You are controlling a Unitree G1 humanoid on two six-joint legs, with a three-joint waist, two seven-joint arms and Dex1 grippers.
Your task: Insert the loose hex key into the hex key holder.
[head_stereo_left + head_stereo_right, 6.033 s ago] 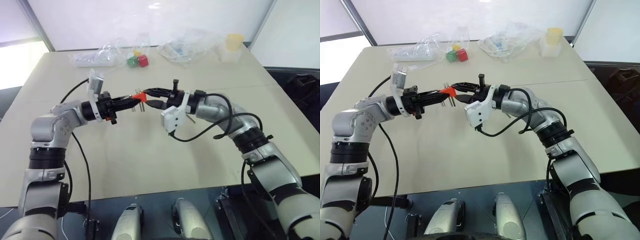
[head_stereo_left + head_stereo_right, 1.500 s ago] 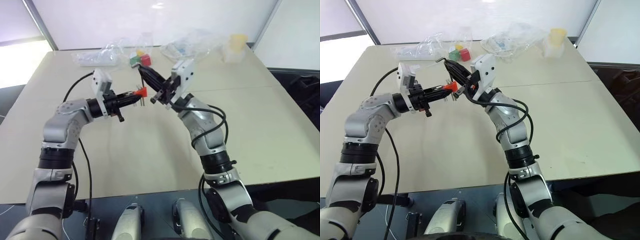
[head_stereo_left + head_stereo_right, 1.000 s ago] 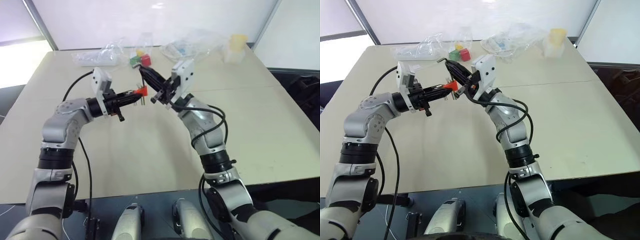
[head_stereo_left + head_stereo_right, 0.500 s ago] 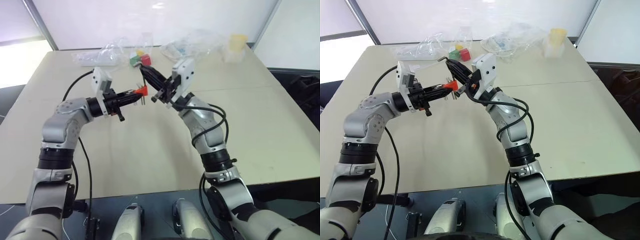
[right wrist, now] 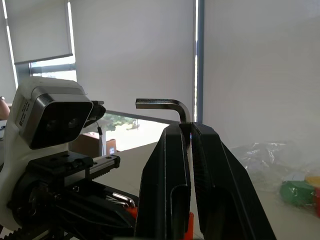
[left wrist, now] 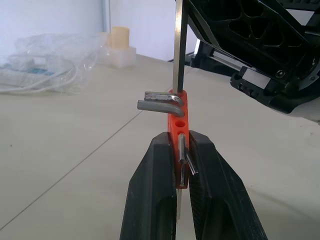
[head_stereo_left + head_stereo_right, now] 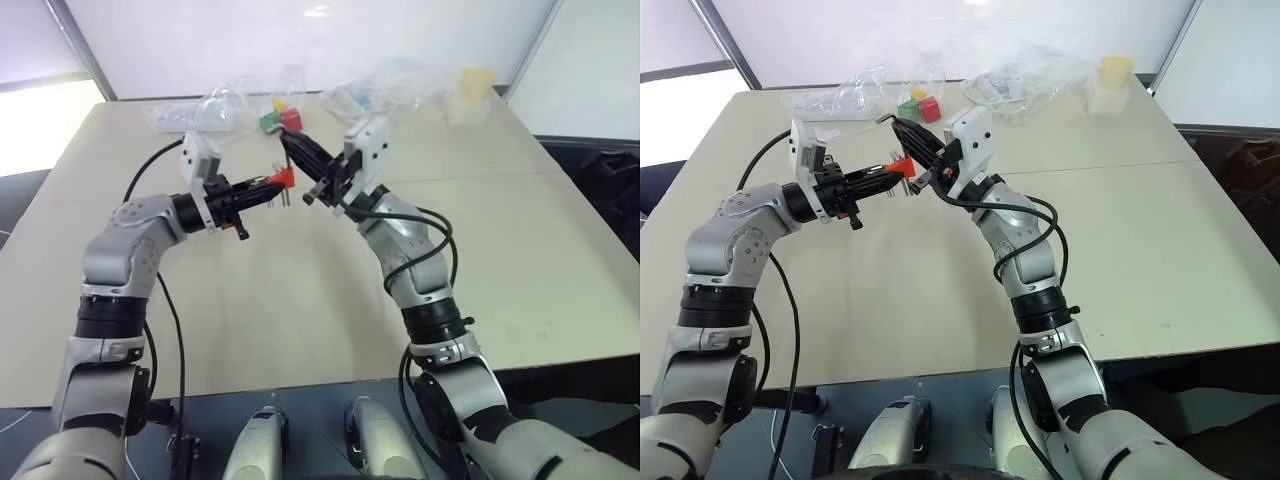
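Note:
My left gripper is shut on the orange-red hex key holder and holds it in the air above the table, with short keys sticking out of its side. From the right, my right gripper is shut on the loose hex key, just above the holder. In the left wrist view the key's long shaft runs straight down to the holder's top end. Whether its tip sits inside a hole cannot be told.
Both grippers hang over the beige table. At its far edge lie a red and a green cube, crumpled clear plastic bags and a yellow-topped cup.
Since six seconds ago my right gripper has swung up and tilted the key over the holder. Over the last second both grippers have stayed in place.

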